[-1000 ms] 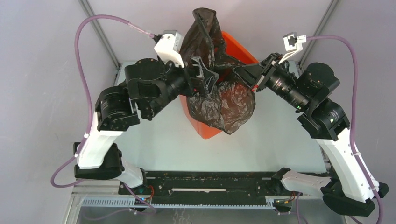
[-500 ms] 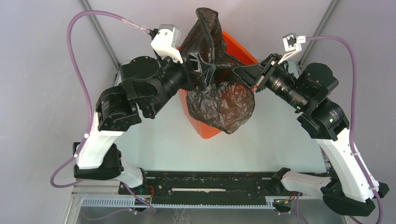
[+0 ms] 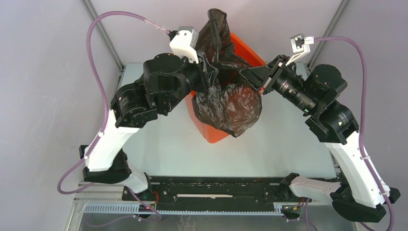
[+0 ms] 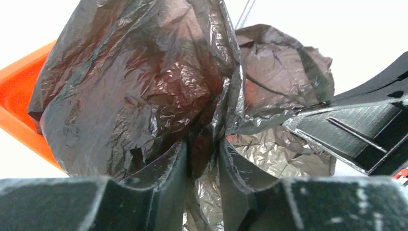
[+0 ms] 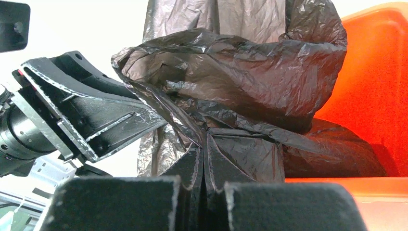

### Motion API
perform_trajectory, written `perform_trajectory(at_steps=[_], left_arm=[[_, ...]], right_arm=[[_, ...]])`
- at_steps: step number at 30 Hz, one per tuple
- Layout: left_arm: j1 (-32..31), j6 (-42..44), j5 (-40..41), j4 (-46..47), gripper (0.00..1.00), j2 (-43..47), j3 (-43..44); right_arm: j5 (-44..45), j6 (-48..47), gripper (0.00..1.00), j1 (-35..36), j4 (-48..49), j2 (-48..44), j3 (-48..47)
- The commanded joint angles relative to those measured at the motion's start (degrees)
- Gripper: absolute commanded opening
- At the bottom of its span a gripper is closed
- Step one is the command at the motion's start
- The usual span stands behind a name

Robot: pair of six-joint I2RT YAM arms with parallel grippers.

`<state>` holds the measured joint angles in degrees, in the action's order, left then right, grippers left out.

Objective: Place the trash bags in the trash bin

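Trash bin (image 3: pixel 211 135) stands mid-table between both arms. Trash bag (image 3: pixel 231 108) belly drapes over the bin's 6 o'clock rim, bulk sitting on the mouth. Left gripper (image 4: pixel 202 150) is at the bag's 9 o'clock, fingers closing on a fold of film. Right gripper (image 5: pixel 205 155) is at 3 o'clock, fingers pressed together on another fold. Loose bag top sticks up at 12 o'clock.

overhead from behind; both wrist views close, sharing the bag (image 4: pixel 134 86)
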<state>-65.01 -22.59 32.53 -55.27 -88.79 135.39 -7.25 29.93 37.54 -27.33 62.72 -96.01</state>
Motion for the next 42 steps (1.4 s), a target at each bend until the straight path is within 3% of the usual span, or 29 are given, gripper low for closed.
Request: perform_trajectory(at_steps=[1, 6, 10, 14, 18, 21, 27, 38, 42], left_arm=[[1.3, -1.3, -3.1, 1.4, 0.29, 2.2, -1.9], [8.7, -4.5, -10.3, 5.7, 0.02, 7.2, -9.0], [17.8, -9.1, -20.3, 14.3, 0.0, 11.6, -16.8], [27.5, -17.1, -27.9, 29.3, 0.0, 16.6, -27.3], [38.4, -30.2, -36.2, 43.4, 0.0, 20.1, -39.9], [43.2, -34.1, -38.3, 49.7, 0.0, 22.3, -48.5], [45.4, -36.2, -44.4, 50.9, 0.0, 29.5, -59.9], [45.3, -42.0, -51.0, 49.1, 0.0, 44.4, -79.4], [45.3, -41.9, -50.6, 49.0, 0.0, 46.7, -82.7]], right_arm=[[1.6, 0.0, 0.0, -0.7, 0.9, 0.1, -0.6], [-2.2, 2.3, 0.0, -7.2, 2.3, 1.5, -1.0], [-8.6, 9.4, 0.0, -16.8, 5.1, 4.2, -1.3], [-15.5, 17.1, 0.0, -25.6, 9.3, 8.5, -2.6], [-20.5, 23.6, 0.0, -29.9, 13.4, 14.2, -3.8], [-25.8, 26.7, 0.0, -32.1, 15.5, 17.8, -3.4], [-38.1, 24.6, 0.0, -37.1, 8.4, 19.4, -2.3], [-38.7, 15.0, 0.0, -40.5, -4.7, 9.5, 5.3], [-38.8, 13.0, 0.16, -41.0, -8.5, 8.2, 4.2]])
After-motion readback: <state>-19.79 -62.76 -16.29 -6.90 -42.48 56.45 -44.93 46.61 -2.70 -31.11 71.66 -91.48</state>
